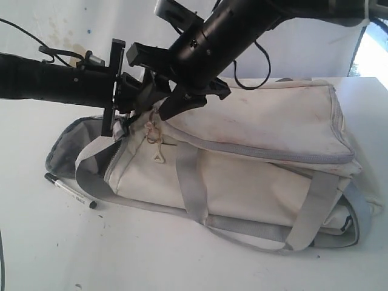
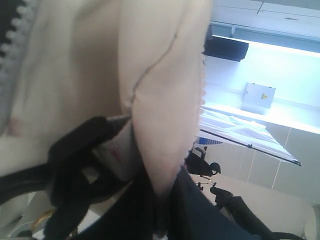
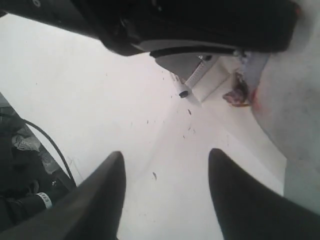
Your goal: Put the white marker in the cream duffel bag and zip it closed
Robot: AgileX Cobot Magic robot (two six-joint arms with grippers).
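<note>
The cream duffel bag [image 1: 260, 139] lies on its side on the white table [image 1: 151, 254], its zipper parted at the left end, where grey lining shows. The white marker [image 1: 70, 191] lies on the table in front of that end, apart from both grippers. My left gripper [image 1: 145, 94] is at the bag's upper left corner, and in the left wrist view it [image 2: 165, 200] is shut on a fold of the cream fabric [image 2: 160, 100]. My right gripper [image 1: 194, 102] hovers beside it, open and empty [image 3: 166, 155]. The marker's dark end [image 3: 184, 93] shows beyond it.
Grey webbing handles [image 1: 242, 227] trail on the table in front of the bag. A small pull cord [image 1: 156, 145] hangs on the bag's left face. The two arms cross closely above the bag's left end. A white wall stands behind.
</note>
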